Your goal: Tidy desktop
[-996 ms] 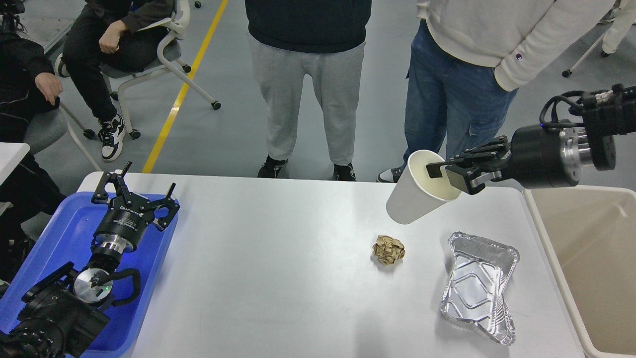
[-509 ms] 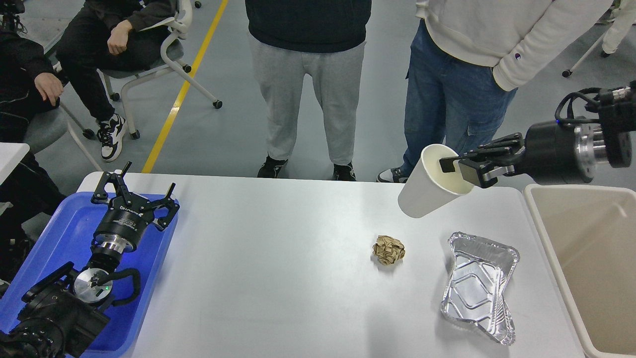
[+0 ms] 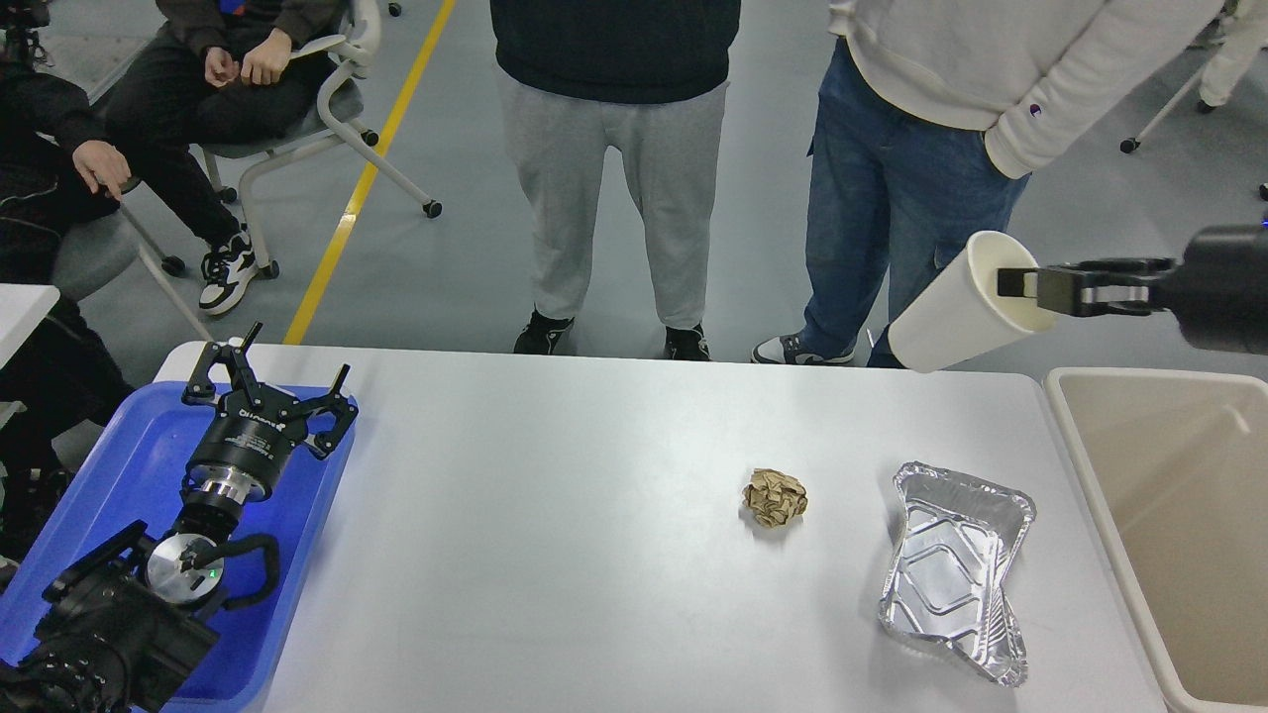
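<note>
The white desktop (image 3: 555,555) fills the middle of the head view. On it lie a crumpled brown paper ball (image 3: 775,497) and a bent foil tray (image 3: 953,570) to its right. My right gripper (image 3: 1030,285) is shut on the rim of a white paper cup (image 3: 956,319), one finger inside it. The cup is tilted on its side and held high above the desktop's far right corner. My left gripper (image 3: 265,374) is open and empty above the blue tray (image 3: 119,465) at the left.
A beige bin (image 3: 1169,515) stands against the desktop's right edge, just right of and below the cup. Two people stand close behind the far edge. Seated people and chairs are at the far left.
My right gripper has carried the cup to the right, from over the desktop toward the bin. The cup has tipped more onto its side. The left arm has not moved.
</note>
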Robot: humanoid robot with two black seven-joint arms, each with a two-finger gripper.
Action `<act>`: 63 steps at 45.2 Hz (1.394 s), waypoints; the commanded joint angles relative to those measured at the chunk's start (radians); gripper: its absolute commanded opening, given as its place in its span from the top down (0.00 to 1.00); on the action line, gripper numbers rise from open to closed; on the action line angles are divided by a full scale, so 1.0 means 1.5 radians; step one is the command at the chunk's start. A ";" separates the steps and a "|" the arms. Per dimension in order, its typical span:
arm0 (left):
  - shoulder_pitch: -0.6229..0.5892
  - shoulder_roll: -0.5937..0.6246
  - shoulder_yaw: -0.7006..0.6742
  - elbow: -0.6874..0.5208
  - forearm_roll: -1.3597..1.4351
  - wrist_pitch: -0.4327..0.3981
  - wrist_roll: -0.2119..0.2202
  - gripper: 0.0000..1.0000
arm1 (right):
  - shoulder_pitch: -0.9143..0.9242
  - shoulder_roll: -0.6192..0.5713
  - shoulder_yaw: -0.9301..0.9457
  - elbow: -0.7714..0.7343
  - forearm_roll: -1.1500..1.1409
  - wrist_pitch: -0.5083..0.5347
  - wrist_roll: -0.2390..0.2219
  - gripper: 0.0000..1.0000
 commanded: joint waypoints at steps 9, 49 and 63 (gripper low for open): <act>0.000 0.000 0.000 -0.001 0.000 0.000 0.000 0.00 | -0.072 -0.052 0.000 -0.105 0.155 -0.046 0.000 1.00; 0.000 0.000 0.000 0.000 0.000 0.000 0.000 0.00 | -0.279 -0.039 -0.001 -0.302 0.529 -0.139 0.001 1.00; 0.000 0.000 0.000 0.000 0.000 0.000 -0.001 0.00 | -0.351 0.006 0.000 -0.373 0.673 -0.168 0.001 1.00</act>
